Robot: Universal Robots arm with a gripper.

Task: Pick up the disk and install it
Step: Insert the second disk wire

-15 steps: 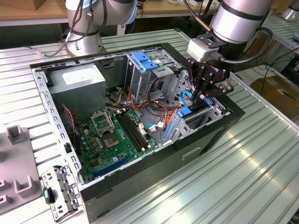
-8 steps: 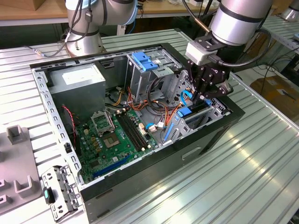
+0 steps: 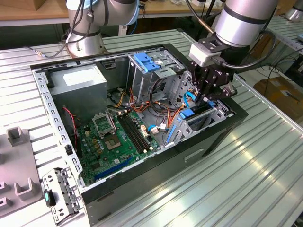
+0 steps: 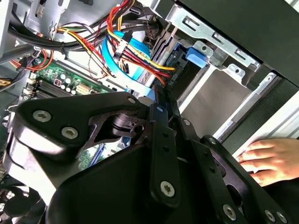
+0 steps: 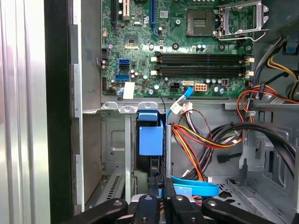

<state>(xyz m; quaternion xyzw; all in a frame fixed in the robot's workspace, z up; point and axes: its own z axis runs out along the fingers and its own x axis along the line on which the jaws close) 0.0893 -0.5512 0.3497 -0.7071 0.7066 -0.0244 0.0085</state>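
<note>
The disk (image 5: 148, 170) stands on edge, low in the metal drive cage at the corner of the open computer case (image 3: 189, 156). It appears as a dark slab (image 4: 176, 70) beneath a flat blue latch tab (image 5: 151, 135). In the exterior view the disk (image 3: 201, 109) sits on the right, mostly hidden by the cage walls. My gripper (image 3: 207, 99) reaches down into the cage, its black fingers drawn together just above the disk's upper end (image 5: 162, 186). In the second wrist view the gripper (image 4: 160, 95) tapers to a narrow point beside a blue ribbon cable. I cannot tell whether the fingertips touch the disk.
A person's hand (image 4: 271, 161) rests beyond the case's outer edge near the cage. Red, yellow and orange cables (image 5: 196, 140) crowd the space beside the bay. The motherboard (image 3: 118, 137), power supply (image 3: 78, 80) and a second blue-topped cage (image 3: 147, 61) fill the case. A loose bracket (image 3: 59, 194) lies outside it.
</note>
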